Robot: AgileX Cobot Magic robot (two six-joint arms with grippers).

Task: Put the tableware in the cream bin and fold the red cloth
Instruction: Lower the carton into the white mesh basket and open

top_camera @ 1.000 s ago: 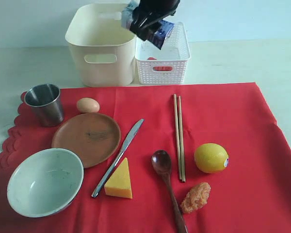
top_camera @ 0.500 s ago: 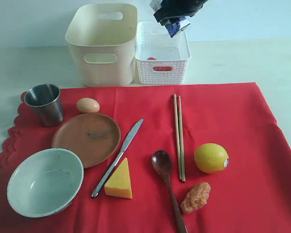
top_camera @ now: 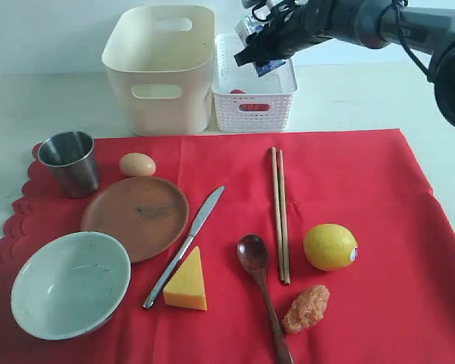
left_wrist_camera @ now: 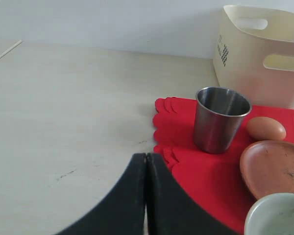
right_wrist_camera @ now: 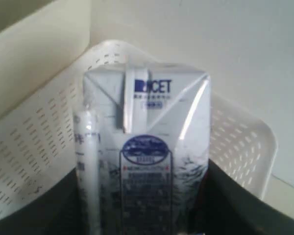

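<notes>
Lower now than a moment ago, right hand (top_camera: 262,54) holds carton (right_wrist_camera: 147,147) over basket (top_camera: 254,106); slick, stiff cup (top_camera: 70,163) wants rim pinch.

a large red cloth (top_camera: 349,174) lies spread on the pale surface (top_camera: 364,98). behind it, off the cloth, stands a tall cream plastic bin (top_camera: 159,91) with a smaller white lattice basket (top_camera: 254,106) just beside it on the right. a white-and-blue milk carton (top_camera: 262,57) hangs above the basket.

on the cloth's left side, a steel cup (top_camera: 70,163) stands at the back, a brown egg (top_camera: 137,164) just right of it, a round brown plate (top_camera: 135,218) in front of both, and a pale green-white bowl (top_camera: 70,283) nearest the front. right of the plate a metal table knife (top_camera: 186,245) lies aslant, with a yellow cheese wedge (top_camera: 186,282) beside its near end. mid-cloth come a dark wooden spoon (top_camera: 262,292) and, to its right, a pair of wooden chopsticks (top_camera: 280,214) reaching further back. right of these sits a yellow lemon (top_camera: 330,246), with an orange lumpy food piece (top_camera: 305,308) in front of it.
</notes>
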